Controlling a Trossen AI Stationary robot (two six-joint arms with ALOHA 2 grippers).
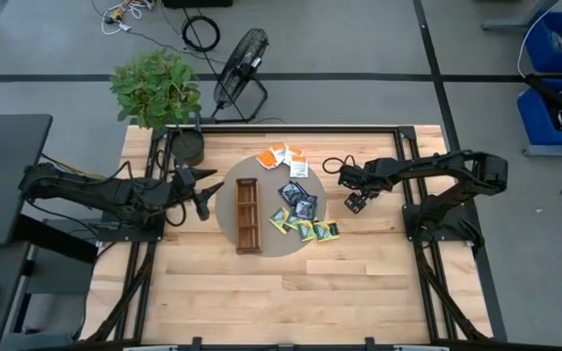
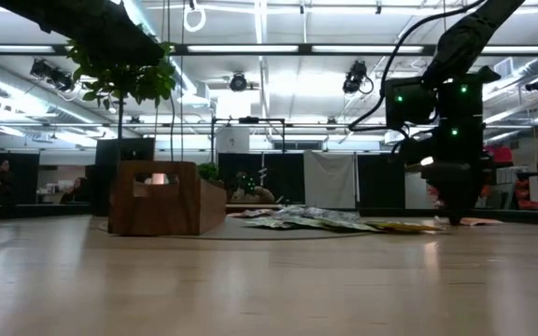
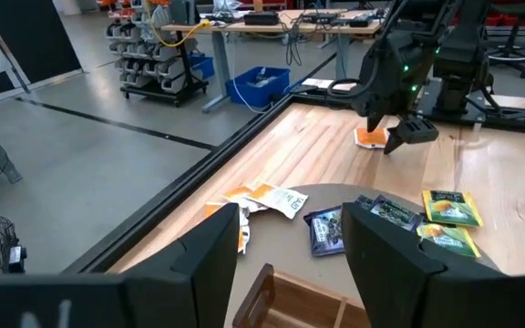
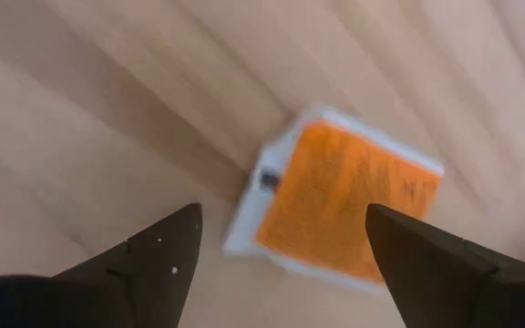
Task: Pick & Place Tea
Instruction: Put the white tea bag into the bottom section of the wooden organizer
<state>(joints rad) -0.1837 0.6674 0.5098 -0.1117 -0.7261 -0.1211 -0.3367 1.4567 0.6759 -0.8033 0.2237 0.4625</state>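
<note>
- Two arms on your wooden table [image 1: 291, 302], largest things first: L arm lies along the left side, R arm reaches in from the right
- Round grey mat [image 1: 224, 210] sits mid-table; the long wooden tray [image 1: 248, 215] lies on its left half and stands well clear of both grippers
- Potted plant [image 1: 156, 90] at the back left corner, black fan [image 1: 239, 70] on the floor just behind the table
- Left gripper [image 1: 206, 192] hangs beside the mat's left edge, pointed at the tray; fingers [image 3: 210, 251] are apart w/ nothing between them – you see tray and sachets through the gap in the left wrist view
- Right gripper [image 1: 355, 204] hangs low off the mat's right edge, tips pointing down at the bare wood; fingers [image 4: 162, 246] spread wide, holding nothing
- Tea: orange-and-white sachets [image 1: 287, 158] bunched at the mat's back edge, dark sachets [image 1: 298, 198] mid-right of the tray, yellow-green sachets [image 1: 305, 229] fanned at the front right
- 1 stray orange sachet [image 4: 340, 205] lies flat on the wood off the mat, right under the right gripper, framed between its two fingers, not touched; also seen in the left wrist view [image 3: 370, 137]
</note>
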